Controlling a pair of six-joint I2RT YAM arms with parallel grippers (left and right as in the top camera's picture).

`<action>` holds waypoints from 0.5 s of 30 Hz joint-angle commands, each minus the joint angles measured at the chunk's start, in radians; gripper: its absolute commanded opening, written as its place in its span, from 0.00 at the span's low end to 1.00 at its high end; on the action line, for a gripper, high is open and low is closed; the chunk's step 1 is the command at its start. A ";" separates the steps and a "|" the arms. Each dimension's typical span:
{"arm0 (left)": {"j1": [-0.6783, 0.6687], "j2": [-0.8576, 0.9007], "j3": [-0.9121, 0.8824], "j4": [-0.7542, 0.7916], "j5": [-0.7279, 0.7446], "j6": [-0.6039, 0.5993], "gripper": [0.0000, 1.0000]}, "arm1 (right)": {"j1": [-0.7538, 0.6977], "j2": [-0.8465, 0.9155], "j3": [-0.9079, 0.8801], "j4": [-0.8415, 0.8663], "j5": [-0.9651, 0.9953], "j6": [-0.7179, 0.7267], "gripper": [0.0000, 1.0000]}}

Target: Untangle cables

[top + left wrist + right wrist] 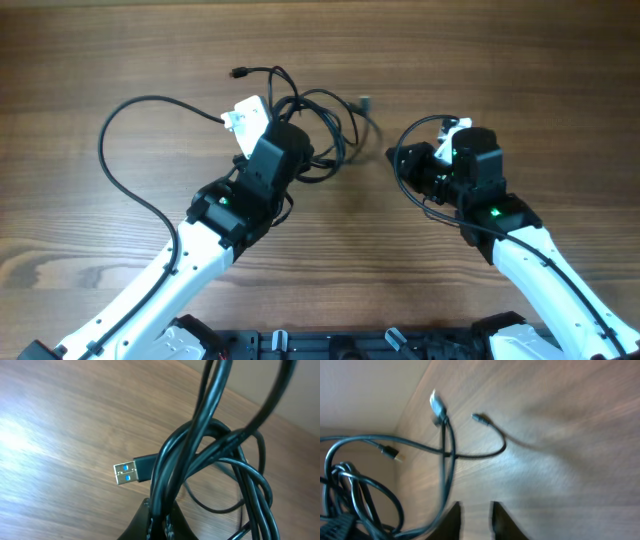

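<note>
The thin black cables [325, 112] hang in a tangled bunch over the wooden table, above the middle. One plug [238, 73] sticks out top left and a grey plug [365, 101] at the right. My left gripper [290, 150] is shut on several strands of the cables [200, 435]; its jaws [160, 517] pinch them, with a blue USB plug [126, 473] beside. My right gripper [393, 155] is open and empty [475, 520], right of the bunch. One cable strand [445, 455] runs just left of its left finger, ending in a silver plug [437, 406].
A thick black robot wire [105, 150] loops wide over the table left of the left arm. Another robot wire [425, 125] loops by the right wrist. A small plug [477, 418] and a gold-tipped plug [392, 453] hang over bare wood [520, 70].
</note>
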 commanded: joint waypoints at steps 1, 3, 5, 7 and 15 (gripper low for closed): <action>0.011 -0.014 0.012 0.015 -0.074 0.169 0.04 | -0.005 0.007 0.007 0.047 0.029 -0.168 0.36; 0.011 -0.014 0.012 0.023 -0.071 0.233 0.04 | -0.005 0.007 0.007 0.093 -0.014 -0.222 0.47; 0.011 -0.014 0.012 0.030 -0.065 0.266 0.04 | -0.005 0.007 0.007 0.145 -0.075 -0.276 0.52; 0.011 -0.014 0.012 0.047 -0.014 0.306 0.04 | -0.005 0.007 0.007 0.204 -0.161 -0.343 0.53; 0.011 -0.011 0.012 0.121 0.216 0.385 0.04 | -0.005 0.007 0.007 0.261 -0.279 -0.418 0.59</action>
